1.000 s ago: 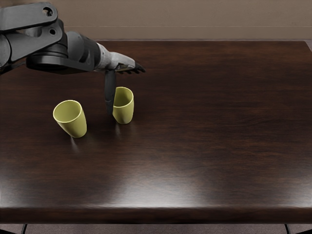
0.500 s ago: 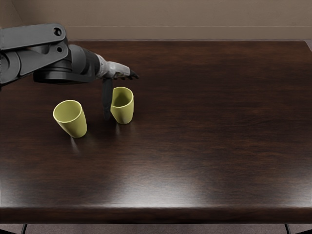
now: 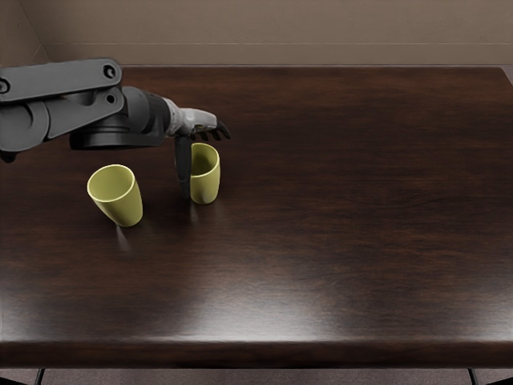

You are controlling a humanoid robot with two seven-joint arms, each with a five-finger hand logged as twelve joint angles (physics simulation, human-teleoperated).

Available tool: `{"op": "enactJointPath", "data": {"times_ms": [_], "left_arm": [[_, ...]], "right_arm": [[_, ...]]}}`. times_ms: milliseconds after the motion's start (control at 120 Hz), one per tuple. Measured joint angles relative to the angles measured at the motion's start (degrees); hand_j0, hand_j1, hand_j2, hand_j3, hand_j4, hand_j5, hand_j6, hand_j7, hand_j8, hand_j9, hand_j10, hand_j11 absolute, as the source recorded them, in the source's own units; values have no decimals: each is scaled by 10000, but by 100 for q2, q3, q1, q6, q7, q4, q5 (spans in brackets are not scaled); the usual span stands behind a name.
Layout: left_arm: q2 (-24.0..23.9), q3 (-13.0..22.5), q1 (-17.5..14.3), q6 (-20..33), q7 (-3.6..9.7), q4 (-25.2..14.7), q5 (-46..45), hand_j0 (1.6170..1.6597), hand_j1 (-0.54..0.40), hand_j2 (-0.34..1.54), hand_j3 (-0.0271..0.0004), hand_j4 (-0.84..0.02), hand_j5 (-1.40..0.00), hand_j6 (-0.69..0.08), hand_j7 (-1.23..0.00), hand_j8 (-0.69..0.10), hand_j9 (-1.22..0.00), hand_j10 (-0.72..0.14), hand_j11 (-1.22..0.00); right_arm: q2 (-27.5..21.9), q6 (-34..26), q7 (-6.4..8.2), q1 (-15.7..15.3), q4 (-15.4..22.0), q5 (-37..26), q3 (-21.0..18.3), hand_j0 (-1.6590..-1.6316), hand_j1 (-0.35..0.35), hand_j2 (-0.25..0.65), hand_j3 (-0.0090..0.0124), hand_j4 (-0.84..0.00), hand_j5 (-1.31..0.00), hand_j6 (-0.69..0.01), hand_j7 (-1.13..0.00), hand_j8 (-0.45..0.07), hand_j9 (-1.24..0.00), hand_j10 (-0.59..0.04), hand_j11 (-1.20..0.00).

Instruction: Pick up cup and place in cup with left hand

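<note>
Nearest, the front edge of the dark, glossy table is catching a pale shine. Beyond it the first yellow cup is standing on the wood toward the robot's left, its mouth facing up and its wall narrowing to a smaller base; nothing is touching it, and it is presumably waiting as the receiving cup. A little farther off and to the right, the second yellow cup, likely the one to be lifted, is also standing upright on the table, apart from the first. The left hand is holding nothing: it is hanging open at this cup, its thumb pointing down along the cup's left side, its dark fingers reaching out past the rim on the far side. Whether the thumb is touching the wall is not showing. The cup is looking light and stiff, probably plastic, with a smooth skin that may be slipping under a weak pinch. Since the wall is tapering downward, a grip too near the base could be sliding, so the upper half, just under the rim, is offering the best hold, with thumb and fingers opposing across it and the mouth kept level. The narrow base should then be entering the other cup's mouth easily if it is coming down straight. Behind the cups the left arm is stretching in, and farthest back a brown wall is closing the view.
</note>
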Motion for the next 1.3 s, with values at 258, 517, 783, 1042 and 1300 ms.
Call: {"op": "enactJointPath", "data": {"times_ms": [258,517,783,1042,1300], "left_arm": [[-8,6,76,289,-44,1,198,16581,983,432,0,-2120,-2730,-2127,-2729,-2125,-2728,-2115,-2727],[45,22,85,474,-147,-45,207,16581,613,495,0,-2428,-3131,-2435,-3130,-2433,-3129,-2424,-3128],[71,120,123,611,-244,-133,208,16581,263,555,0,-2719,-3511,-2726,-3510,-2724,-3509,-2716,-3508],[159,256,146,813,-340,-227,213,16580,-76,613,0,-3002,-3880,-3008,-3879,-3006,-3878,-2999,-3877],[221,305,152,926,-354,-242,211,16580,-304,652,0,-3191,-4128,-3197,-4127,-3195,-4126,-3188,-4125]], "right_arm": [[0,0,0,0,0,0,-1,-16581,-3490,0,0,-1,0,-1,0,-1,0,0,0],[0,-1,0,0,0,0,0,-16581,-3490,0,0,-1,0,-1,0,-1,0,0,0],[0,2,-1,0,0,0,0,-16581,-3490,0,0,-1,0,-1,0,-1,0,0,0],[0,1,-1,0,0,0,0,-16581,-3490,0,0,-1,0,-1,0,-1,0,0,0],[0,3,-1,0,0,0,0,-16581,-3490,0,0,-1,0,-1,0,-1,0,0,0]]}}
